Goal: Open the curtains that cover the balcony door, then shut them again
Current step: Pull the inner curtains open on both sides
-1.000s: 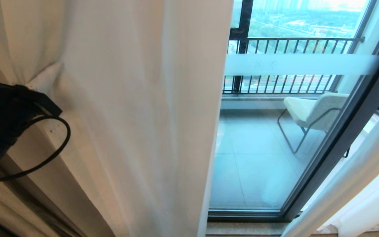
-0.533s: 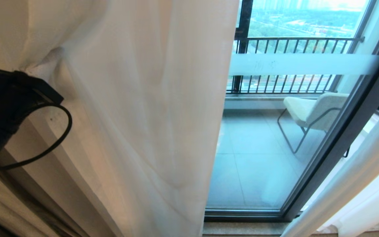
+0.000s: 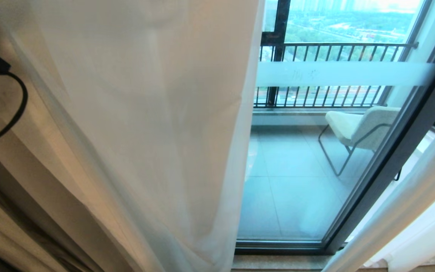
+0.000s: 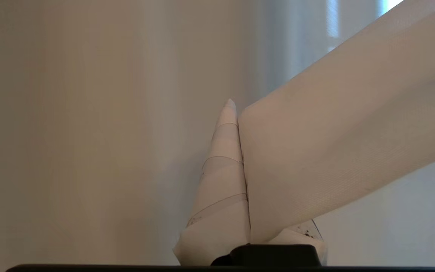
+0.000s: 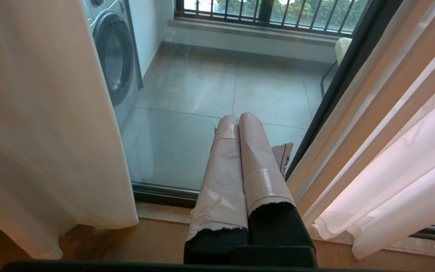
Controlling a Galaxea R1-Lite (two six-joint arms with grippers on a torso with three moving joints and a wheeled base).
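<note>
Two curtains show: the left curtain (image 3: 145, 132) hangs across the left and middle of the head view, its free edge ending part-way over the door (image 3: 398, 151), and the right curtain (image 3: 402, 211) is bunched at the far right beyond the dark frame. Between them one stretch of glass is bare. One frosted stripe (image 3: 346, 73) crosses it.

The left gripper (image 4: 236, 113) is closed tight on a fold of the left curtain, the fabric drawn taut away from its taped fingers (image 4: 221, 177). The right gripper (image 5: 238, 119) is closed with nothing in it, low before the glass between the two curtains.

Outside: one chair (image 3: 357, 126), one railing (image 3: 334, 75), one washing machine (image 5: 113, 60), grey floor tiles (image 3: 289, 181). Indoors a wooden floor (image 5: 157, 241) meets a pale stone sill (image 3: 278, 262).
</note>
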